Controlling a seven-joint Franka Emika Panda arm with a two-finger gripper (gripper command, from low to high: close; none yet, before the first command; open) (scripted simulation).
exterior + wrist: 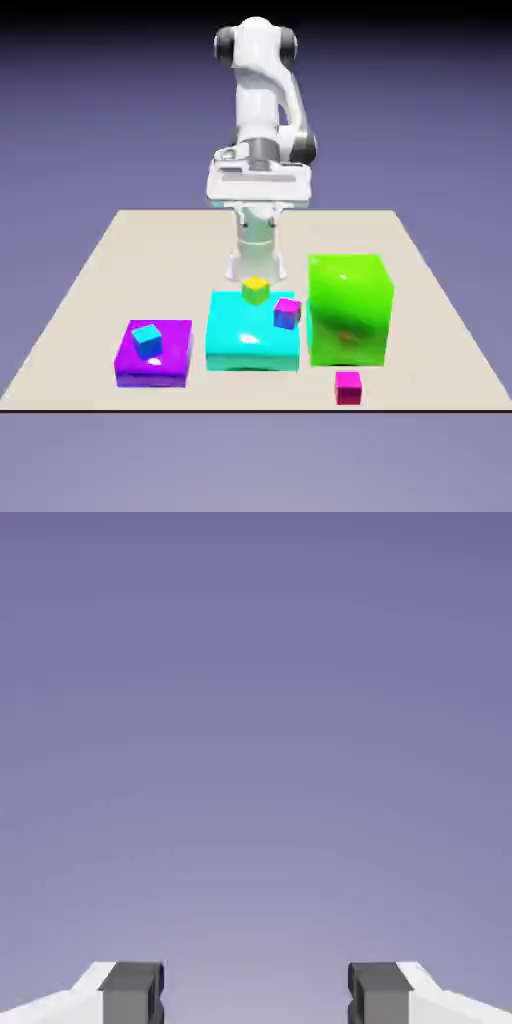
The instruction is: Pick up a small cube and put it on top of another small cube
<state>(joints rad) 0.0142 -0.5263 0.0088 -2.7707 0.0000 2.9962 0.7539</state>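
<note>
Fingers point(256, 992) spread, grasping nothing, hand view showing only backdrop; tiny magenta-pink cube point(348, 387) sits at desk's point(90, 300) near edge before tall green block point(349, 308), which a descending arm could clip.

We are looking at rendered simulation scene, not real room. Plain blue-violet backdrop point(80, 100) is filling everything behind and below; hand view is showing only that gradient. Flat beige table point(100, 290) is floating without legs or walls. White arm point(262, 100) is standing near its middle. Glossy, flat-coloured blocks, such as green block point(348, 310) and cyan block point(250, 340), are sitting on it like test props.
</note>
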